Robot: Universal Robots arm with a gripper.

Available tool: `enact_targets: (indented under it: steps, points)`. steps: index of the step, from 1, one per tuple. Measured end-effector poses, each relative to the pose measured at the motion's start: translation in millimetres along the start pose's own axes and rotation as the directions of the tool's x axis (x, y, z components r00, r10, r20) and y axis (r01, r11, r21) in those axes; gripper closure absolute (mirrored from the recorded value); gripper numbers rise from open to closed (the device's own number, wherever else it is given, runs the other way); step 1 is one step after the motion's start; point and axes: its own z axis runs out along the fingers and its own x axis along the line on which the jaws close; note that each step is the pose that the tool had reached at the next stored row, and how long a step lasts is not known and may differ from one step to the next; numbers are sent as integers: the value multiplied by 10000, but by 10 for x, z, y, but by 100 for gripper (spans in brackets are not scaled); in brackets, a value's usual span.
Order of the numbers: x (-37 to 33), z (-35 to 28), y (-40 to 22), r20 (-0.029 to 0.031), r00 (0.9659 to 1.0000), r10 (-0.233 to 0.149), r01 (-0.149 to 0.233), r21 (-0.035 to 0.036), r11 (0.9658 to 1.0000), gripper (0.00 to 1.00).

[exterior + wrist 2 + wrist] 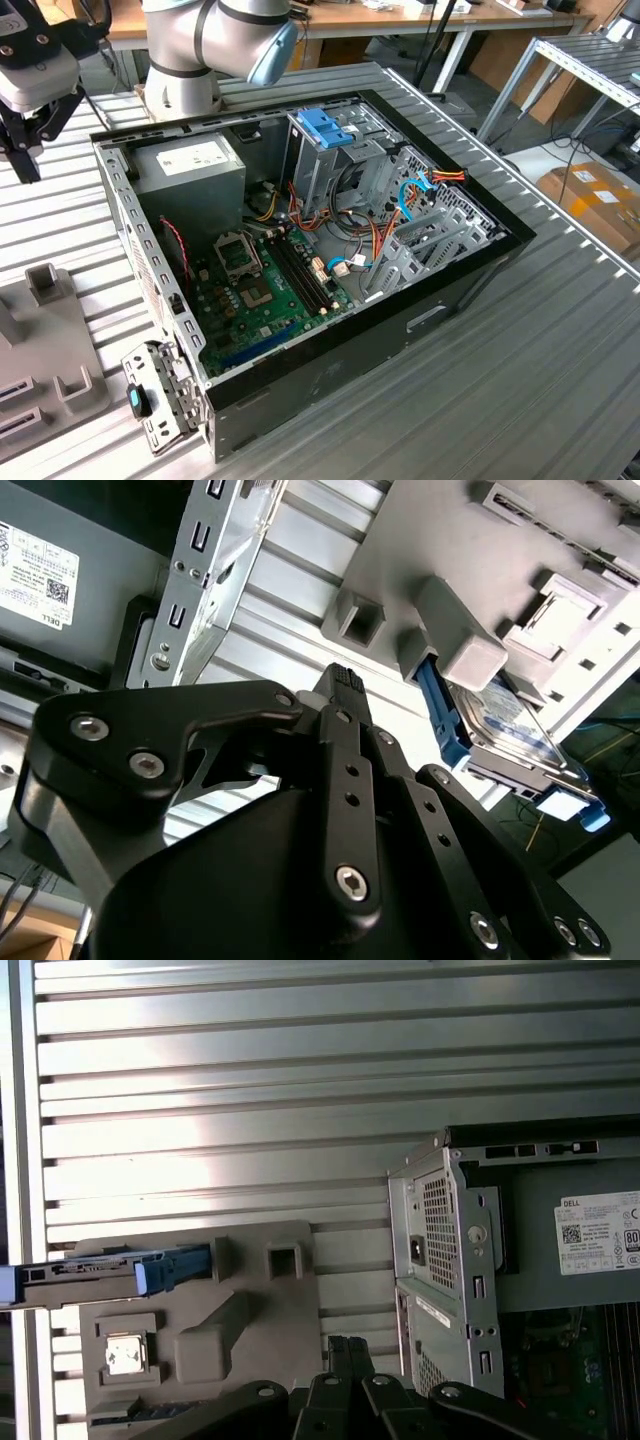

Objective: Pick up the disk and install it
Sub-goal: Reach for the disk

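Black-fingered pincer [341, 678] is seen seemingly closed and empty; grey-metal, blue-railed disk [498, 720] is lodged edgewise, apart, beyond its tips.

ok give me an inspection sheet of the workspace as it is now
surface: ribbed metal table carrying an open pc case
job's things: disk stands on edge in a grey fixture beside the case, not held; cage with a blue top sits inside the case
clutter: metal bracket with a blue latch at the case's corner
grippers: gripper shut, empty, above the table, apart from the disk
cables: blue cables and orange cables inside the case
surroundings: cardboard box on the exterior view's right; wooden bench behind
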Motion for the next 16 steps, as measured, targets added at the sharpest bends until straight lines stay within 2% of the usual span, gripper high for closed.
enact_targets:
  steps: [3, 8, 12, 16]
  points:
    - [25, 19, 74, 1, 10000, 1, -1, 10, 10000, 89]
    - [106, 42, 102, 1, 10000, 1, -1, 23, 10000, 89]
    - [141, 54, 108, -3, 10000, 1, -1, 31, 10000, 89]
    - [206, 68, 114, -4, 10000, 0, 0, 41, 10000, 89]
